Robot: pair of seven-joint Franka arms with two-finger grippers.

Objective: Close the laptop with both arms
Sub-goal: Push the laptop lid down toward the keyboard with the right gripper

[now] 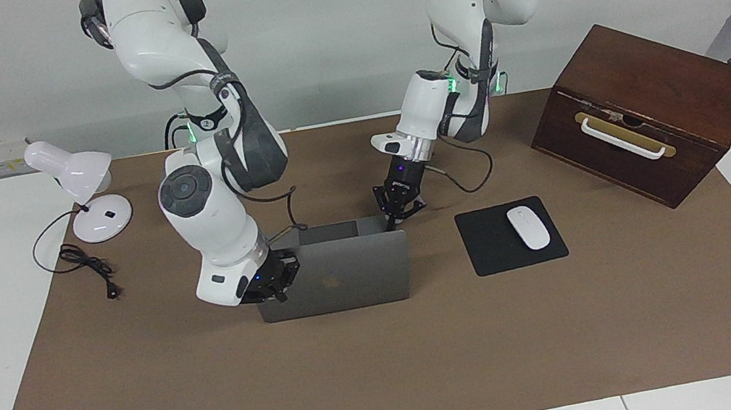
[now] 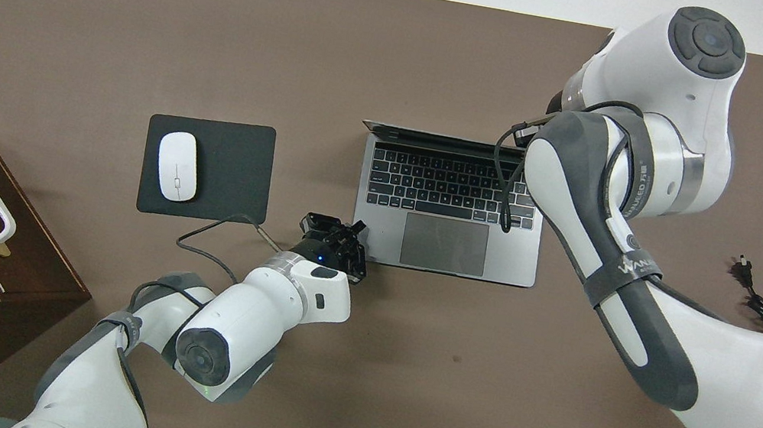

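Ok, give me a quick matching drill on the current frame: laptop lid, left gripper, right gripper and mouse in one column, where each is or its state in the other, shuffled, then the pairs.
Things:
1. laptop lid
2. left gripper
3. right gripper
4. mouse

Places or states:
A. shut, at the lid's corner toward the right arm's end
B. on the black mouse pad
C. partly folded toward the keys, not yet shut
D. shut, at the base's corner nearest the robots, toward the mouse pad

Pairs: 1-C, 2-D, 3-A, 4-B
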